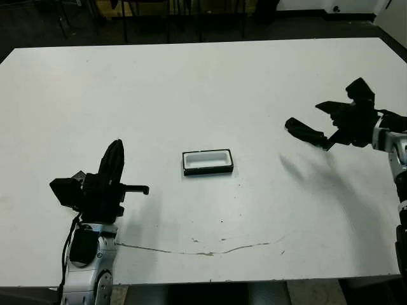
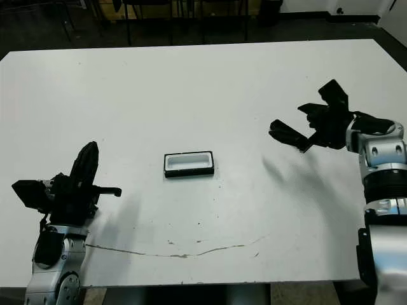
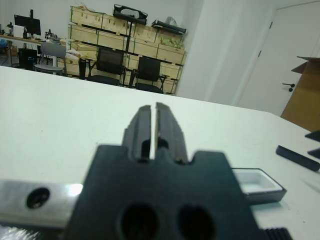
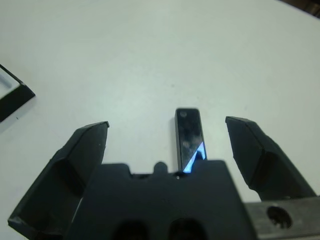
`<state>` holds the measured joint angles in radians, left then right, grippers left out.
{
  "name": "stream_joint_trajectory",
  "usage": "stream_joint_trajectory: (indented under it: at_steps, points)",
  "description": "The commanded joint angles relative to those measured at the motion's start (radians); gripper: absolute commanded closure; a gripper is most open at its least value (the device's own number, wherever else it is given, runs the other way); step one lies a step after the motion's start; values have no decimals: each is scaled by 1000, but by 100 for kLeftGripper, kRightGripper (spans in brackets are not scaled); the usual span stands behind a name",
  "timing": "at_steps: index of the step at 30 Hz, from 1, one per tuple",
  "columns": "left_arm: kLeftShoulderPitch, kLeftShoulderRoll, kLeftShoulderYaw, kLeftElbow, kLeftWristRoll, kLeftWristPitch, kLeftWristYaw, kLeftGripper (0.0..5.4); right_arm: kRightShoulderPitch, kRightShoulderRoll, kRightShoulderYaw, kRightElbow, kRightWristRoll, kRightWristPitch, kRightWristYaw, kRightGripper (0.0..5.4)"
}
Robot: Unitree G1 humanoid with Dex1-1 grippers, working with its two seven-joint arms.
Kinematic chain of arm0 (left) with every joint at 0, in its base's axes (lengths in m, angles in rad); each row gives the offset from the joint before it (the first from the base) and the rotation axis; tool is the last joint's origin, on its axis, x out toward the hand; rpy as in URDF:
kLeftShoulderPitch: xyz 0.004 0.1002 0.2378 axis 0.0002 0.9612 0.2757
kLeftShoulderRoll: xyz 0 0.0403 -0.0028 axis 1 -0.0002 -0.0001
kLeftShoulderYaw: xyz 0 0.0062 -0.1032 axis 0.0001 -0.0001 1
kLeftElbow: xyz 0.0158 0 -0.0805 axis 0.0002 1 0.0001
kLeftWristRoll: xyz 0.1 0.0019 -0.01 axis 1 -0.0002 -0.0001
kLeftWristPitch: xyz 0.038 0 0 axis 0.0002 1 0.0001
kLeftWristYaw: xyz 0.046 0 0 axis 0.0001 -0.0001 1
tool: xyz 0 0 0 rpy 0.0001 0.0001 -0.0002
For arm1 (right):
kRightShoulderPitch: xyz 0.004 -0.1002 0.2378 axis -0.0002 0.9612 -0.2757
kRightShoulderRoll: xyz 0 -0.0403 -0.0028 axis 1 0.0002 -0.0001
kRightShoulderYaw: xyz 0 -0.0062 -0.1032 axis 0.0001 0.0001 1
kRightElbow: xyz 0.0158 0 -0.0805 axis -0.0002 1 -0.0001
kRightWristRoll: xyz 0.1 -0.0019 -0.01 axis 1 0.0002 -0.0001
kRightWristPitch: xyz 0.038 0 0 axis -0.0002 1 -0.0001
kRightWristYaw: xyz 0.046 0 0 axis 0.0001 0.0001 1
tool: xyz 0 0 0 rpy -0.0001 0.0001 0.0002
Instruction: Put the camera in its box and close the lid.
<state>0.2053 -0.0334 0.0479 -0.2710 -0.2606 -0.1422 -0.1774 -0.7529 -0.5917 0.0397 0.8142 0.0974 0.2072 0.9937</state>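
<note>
1. My right gripper (image 4: 167, 150), fingers spread wide, hangs over the camera (image 4: 189, 137), which lies well right of the box (image 1: 208, 161).
2. The box sits open and empty.
3. My left gripper (image 3: 154, 131) is pressed together, idle, left of the box.
4. I see no lid; everything remains.

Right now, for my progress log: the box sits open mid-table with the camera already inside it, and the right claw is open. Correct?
No. The left eye view shows the box open mid-table but empty; the camera is over at the right claw, which is open.
</note>
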Motion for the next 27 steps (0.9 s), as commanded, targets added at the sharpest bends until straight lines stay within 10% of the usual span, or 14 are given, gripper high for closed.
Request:
stream_joint_trajectory:
  at_steps: [1,27]
  points:
    - [16,12,7,11,3,11,3,540,12,10,-12,50,4,36,3,1]
    - [18,21,15,15,-29,12,-19,540,72,20,8,57,-67,-1,-64,1]
